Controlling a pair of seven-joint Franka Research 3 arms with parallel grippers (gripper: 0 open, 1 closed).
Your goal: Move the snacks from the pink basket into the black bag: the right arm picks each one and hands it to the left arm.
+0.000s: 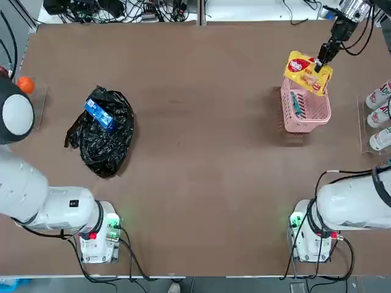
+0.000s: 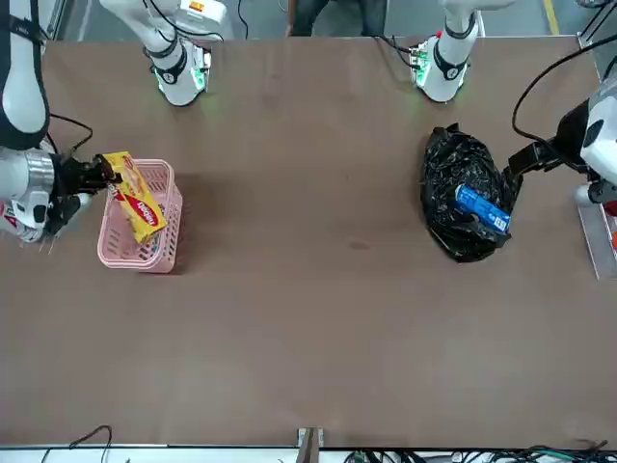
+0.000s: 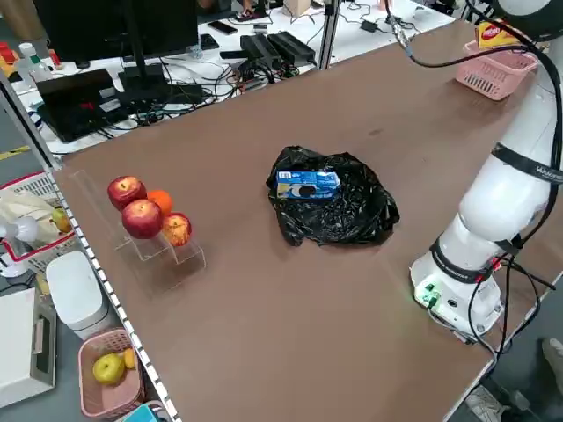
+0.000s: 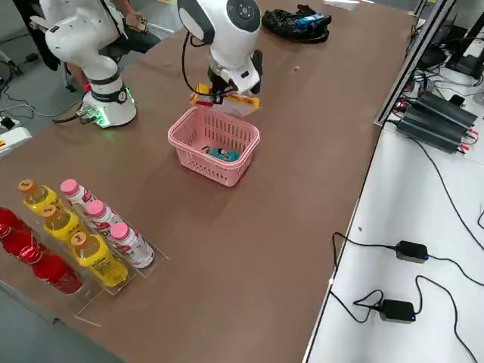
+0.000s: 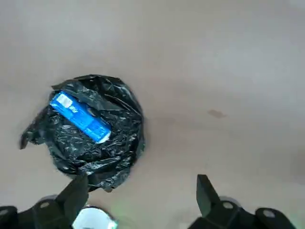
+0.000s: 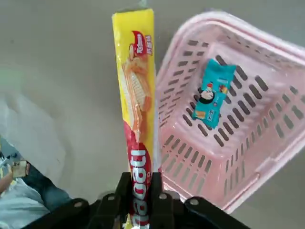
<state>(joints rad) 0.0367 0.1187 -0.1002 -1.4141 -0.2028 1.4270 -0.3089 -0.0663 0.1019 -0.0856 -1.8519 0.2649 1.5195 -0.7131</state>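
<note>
In the right wrist view, the right gripper (image 6: 141, 191) pinches one end of the long yellow packet (image 6: 137, 114), whose long axis runs straight out from the fingers, past the rim of the pink basket (image 6: 267, 52). The teal packet (image 6: 213, 93) lies on the basket floor. Across the table, the left gripper (image 5: 138, 195) hangs spread wide above the black bag (image 5: 95, 148), where the blue packet (image 5: 80, 118) lies on the folds.
</note>
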